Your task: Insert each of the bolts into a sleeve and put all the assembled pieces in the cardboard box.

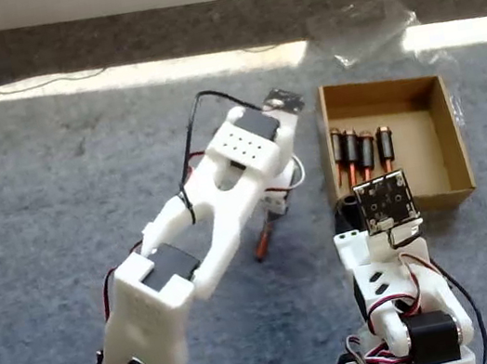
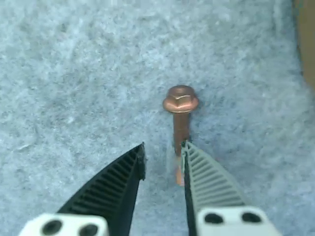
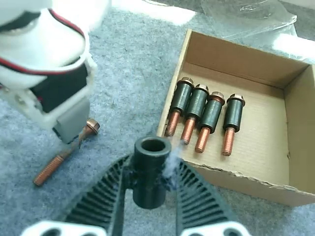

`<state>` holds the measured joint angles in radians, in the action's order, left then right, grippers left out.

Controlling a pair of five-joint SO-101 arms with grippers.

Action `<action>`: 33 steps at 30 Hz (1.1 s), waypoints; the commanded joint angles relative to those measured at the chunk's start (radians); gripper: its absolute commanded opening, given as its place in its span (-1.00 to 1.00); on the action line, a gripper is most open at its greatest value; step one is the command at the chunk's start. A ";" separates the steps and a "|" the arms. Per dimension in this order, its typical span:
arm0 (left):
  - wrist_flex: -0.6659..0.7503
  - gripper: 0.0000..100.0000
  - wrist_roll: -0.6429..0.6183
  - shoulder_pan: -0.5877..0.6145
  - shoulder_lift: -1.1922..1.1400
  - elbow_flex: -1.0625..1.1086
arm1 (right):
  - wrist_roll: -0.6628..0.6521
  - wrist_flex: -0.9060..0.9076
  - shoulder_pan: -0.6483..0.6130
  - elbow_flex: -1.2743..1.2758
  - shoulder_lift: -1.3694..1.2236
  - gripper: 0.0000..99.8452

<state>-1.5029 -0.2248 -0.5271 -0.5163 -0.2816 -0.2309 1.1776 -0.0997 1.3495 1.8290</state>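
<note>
On the grey table (image 1: 30, 201), the cardboard box (image 1: 454, 126) at far right holds four assembled pieces (image 1: 361, 154). Near it, the right gripper (image 3: 150, 169) clamps a sleeve (image 3: 149, 150) upright, mouth ready. The left gripper (image 2: 163, 151), narrowly parted, hangs over the loose bolt (image 2: 180, 120).

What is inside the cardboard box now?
The cardboard box holds four assembled pieces, bolts in black sleeves, lying side by side. In the high view, the right arm hides part of its near edge.

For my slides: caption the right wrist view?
Right gripper holds a black sleeve beside a cardboard box of four sleeved bolts.
</note>
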 commanded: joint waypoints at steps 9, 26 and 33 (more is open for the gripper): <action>0.249 -0.73 -0.074 -0.054 0.044 0.124 | -0.009 -0.035 0.008 -0.008 0.007 -0.99; 0.413 -0.91 -0.068 -0.047 0.035 0.234 | -0.009 -0.035 0.008 -0.008 0.007 -0.99; 0.390 -0.91 0.074 0.002 0.061 0.209 | -0.009 -0.035 0.007 -0.008 0.007 -0.99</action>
<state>-1.1162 -0.2723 -0.5700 -0.5086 -0.0453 -0.2309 1.1776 -0.0997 1.3495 1.8290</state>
